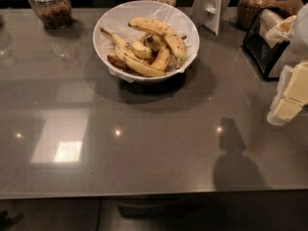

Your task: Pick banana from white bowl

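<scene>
Jar (pixel 49 6) of brown bits stood far left on the desk (pixel 144 153). Right of it we saw the white bowl (pixel 110 20), the banana (pixel 161 32) lying atop the smaller ones inside. At the right edge hung what seemed to be the gripper (pixel 291 97), well apart from the bowl; we could not tell whether it was open or held anything.

The table (pixel 144 143) is a smooth, glossy grey slab that mirrors the lamps. At 12 o'clock the white bowl (pixel 115 20) looks smooth with a faint sheen, and the banana (pixel 163 32) has matt, speckled peel. The jar (pixel 49 6) at 11 o'clock is clear glass. The gripper (pixel 288 99) at 3 o'clock looks like matt cream plastic.
</scene>
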You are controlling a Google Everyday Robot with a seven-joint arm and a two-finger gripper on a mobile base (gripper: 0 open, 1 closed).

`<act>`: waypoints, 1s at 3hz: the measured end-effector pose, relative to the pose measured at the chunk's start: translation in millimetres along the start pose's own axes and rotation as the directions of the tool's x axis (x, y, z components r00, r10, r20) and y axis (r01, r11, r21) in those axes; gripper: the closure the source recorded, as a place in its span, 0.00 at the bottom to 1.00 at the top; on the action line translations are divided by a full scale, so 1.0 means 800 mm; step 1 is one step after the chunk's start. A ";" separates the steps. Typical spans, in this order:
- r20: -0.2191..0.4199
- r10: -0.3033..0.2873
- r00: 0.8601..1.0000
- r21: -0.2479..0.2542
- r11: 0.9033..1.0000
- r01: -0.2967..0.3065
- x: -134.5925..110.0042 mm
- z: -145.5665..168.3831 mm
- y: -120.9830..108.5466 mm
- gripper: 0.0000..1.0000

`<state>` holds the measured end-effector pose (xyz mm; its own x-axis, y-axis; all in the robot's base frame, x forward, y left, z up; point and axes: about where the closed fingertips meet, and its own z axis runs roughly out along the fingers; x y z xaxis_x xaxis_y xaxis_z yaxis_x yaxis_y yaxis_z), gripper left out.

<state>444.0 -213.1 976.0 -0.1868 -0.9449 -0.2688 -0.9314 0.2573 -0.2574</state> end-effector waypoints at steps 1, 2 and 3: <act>0.175 -0.040 0.984 0.025 0.999 0.036 -0.017 0.018 -0.021 0.00; 0.392 -0.067 0.917 0.038 0.998 0.056 -0.061 0.035 -0.051 0.00; 0.528 -0.064 0.847 0.027 0.998 0.059 -0.107 0.043 -0.087 0.00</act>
<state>535.9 -142.8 984.9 0.0660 -0.7102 -0.7009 -0.9321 0.2067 -0.2973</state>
